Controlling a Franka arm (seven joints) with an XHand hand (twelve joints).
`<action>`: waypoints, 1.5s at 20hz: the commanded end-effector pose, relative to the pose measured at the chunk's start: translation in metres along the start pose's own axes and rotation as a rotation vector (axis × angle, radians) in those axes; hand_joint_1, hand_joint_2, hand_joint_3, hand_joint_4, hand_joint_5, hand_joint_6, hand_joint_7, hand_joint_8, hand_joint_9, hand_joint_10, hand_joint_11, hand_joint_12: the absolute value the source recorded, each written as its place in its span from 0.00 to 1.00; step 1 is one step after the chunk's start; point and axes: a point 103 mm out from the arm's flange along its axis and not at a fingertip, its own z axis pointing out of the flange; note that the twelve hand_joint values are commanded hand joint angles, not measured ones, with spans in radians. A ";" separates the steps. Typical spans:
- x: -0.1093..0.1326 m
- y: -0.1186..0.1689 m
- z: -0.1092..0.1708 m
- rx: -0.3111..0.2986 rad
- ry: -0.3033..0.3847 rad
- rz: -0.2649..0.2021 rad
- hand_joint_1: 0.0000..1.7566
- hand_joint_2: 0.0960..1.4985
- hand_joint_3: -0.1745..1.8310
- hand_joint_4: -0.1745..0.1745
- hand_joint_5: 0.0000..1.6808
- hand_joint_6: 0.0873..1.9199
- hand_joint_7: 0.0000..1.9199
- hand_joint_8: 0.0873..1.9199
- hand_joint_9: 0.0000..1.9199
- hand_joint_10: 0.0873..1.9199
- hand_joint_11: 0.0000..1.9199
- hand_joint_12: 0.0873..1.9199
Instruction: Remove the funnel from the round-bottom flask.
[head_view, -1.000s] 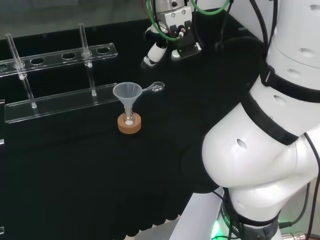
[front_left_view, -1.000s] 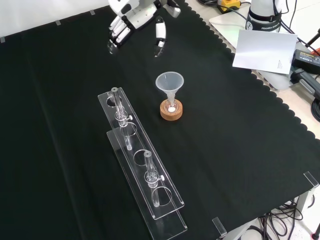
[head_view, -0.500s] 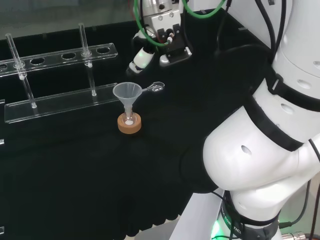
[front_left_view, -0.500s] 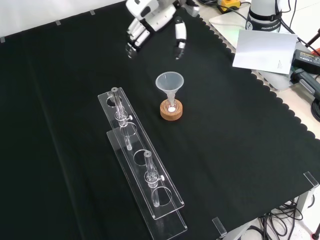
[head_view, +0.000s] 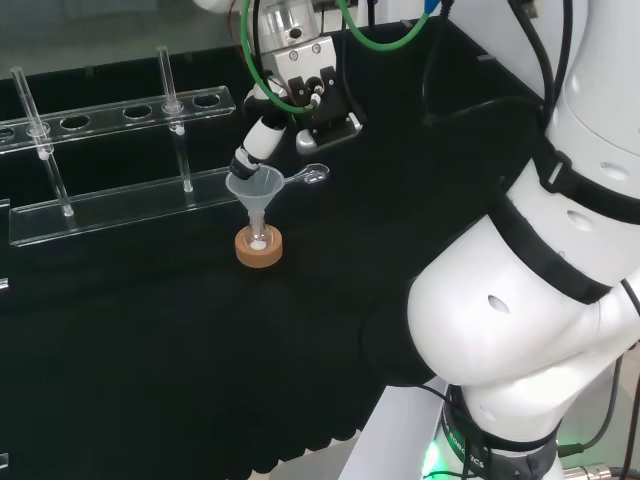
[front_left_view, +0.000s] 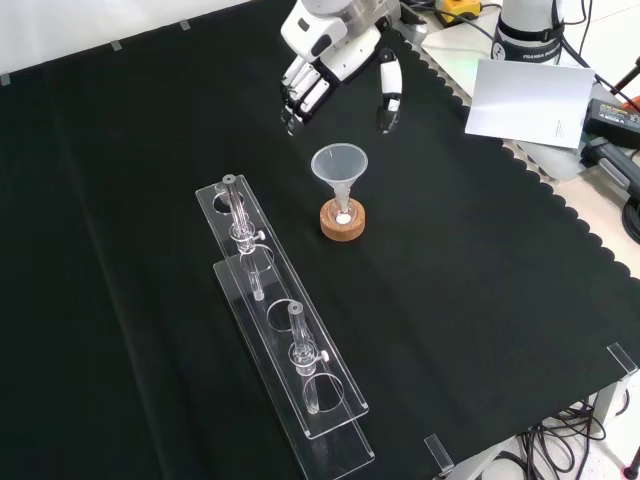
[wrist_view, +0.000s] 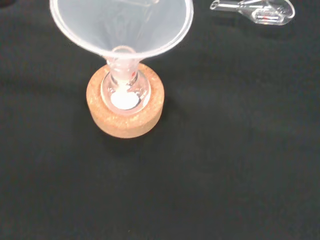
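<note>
The funnel (front_left_view: 340, 167) sits upright with its stem down in the neck of the small round-bottom flask (wrist_view: 123, 93), and the flask rests in a cork ring (front_left_view: 343, 221) on the black cloth (front_left_view: 480, 300); something white lies at the bottom of the flask. My hand (front_left_view: 335, 55) hangs above and just behind the funnel in the front view, spread wide, holding nothing: the fingers (front_left_view: 298, 92) point down on one side of the funnel's rim and the thumb (front_left_view: 387, 95) on the other, both apart from it. In the head view one of my fingers (head_view: 255, 147) comes down right at the far edge of the funnel's mouth; I cannot tell whether it touches the rim. Just past the funnel, under my hand in the head view, lies a small clear glass flask on its side on the cloth. Farther from my hand, to the left of the funnel in both views, stands a clear rack (front_left_view: 285, 340) with two glass tubes (front_left_view: 299, 345) upright in it.
</note>
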 end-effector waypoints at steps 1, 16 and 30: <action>0.009 0.005 0.009 0.015 -0.010 -0.022 0.29 0.40 0.24 0.47 0.03 0.00 0.00 0.21 0.09 0.38 0.07 0.77; 0.020 0.025 0.032 0.041 -0.061 -0.048 0.30 0.40 0.22 0.45 0.01 0.00 0.00 0.12 0.04 0.41 0.07 0.79; 0.019 0.036 0.041 0.032 -0.106 -0.049 0.32 0.42 0.21 0.43 0.02 0.00 0.00 0.16 0.05 0.42 0.10 0.78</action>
